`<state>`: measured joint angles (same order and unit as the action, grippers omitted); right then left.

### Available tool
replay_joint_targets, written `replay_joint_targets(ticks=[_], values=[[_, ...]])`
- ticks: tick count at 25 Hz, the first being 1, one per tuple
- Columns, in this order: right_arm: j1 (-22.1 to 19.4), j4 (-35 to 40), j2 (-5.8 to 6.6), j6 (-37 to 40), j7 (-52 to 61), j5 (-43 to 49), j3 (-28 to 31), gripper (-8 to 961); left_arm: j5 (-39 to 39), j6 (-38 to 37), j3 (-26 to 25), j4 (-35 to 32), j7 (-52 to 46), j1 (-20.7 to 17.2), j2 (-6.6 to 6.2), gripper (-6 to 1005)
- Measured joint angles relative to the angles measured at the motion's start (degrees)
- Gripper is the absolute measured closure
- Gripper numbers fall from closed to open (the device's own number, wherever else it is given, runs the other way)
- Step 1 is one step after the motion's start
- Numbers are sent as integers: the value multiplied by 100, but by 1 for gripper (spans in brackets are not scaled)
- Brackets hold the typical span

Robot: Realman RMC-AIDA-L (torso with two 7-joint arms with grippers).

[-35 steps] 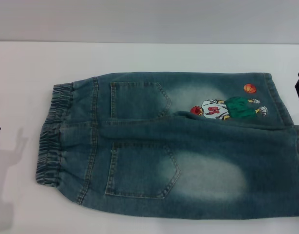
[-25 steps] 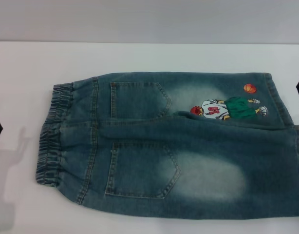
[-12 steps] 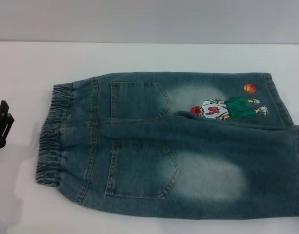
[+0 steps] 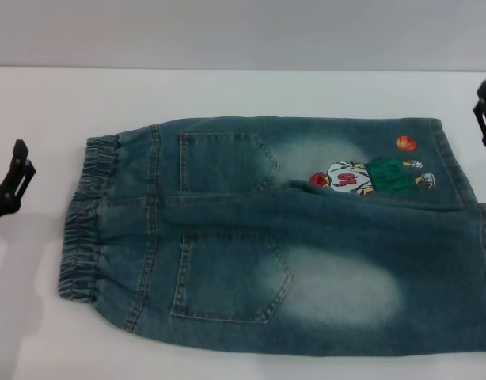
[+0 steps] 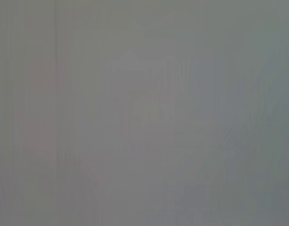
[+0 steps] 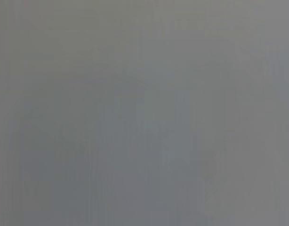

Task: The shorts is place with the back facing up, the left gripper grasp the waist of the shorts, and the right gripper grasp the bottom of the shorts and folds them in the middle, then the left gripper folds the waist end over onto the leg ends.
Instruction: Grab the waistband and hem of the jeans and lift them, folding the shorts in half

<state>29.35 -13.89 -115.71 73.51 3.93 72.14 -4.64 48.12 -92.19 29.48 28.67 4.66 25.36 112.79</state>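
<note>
Both arms have crept in since the last few looks: the left end effector (image 4: 12, 178) has slid in from the table's left edge toward the waistband, and the right end effector (image 4: 485, 113) is back in view at the far right edge, up near the far leg hem. Neither is touching anything yet.

The left one looks open, two black prongs spread, holding nothing, and sits near the waist (image 4: 86, 218) but clearly apart from it. I can't tell how the right one's fingers stand, since only a sliver shows. Both wrist views show nothing usable.

The shorts (image 4: 282, 237) lie flat on the white table (image 4: 227, 91), back up, both patch pockets showing, waist to the left and legs running right. The bottom of the shorts (image 4: 457, 162) is by the cartoon print (image 4: 370, 176); the near leg runs off the right edge.

Handling-wise, I'd guess denim this size is heavyish and floppy, with enough body to hold a crease. The gathered elastic is thick and bunchy, so it should be an easy pinch. The hems lie flat, so I'd grab right at the stitched edge, otherwise only one layer comes up.
</note>
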Motion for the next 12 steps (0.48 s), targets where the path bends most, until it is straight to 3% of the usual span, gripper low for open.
replay_joint_targets(ticks=[6,12], values=[[508,-156,446,-867,816,10,-41,406,-4,45,-11,743,9,483,-445,139],[1044,-146,641,-2091,1055,37,-46,406,-4,314,-184,1015,58,739,-633,139]])
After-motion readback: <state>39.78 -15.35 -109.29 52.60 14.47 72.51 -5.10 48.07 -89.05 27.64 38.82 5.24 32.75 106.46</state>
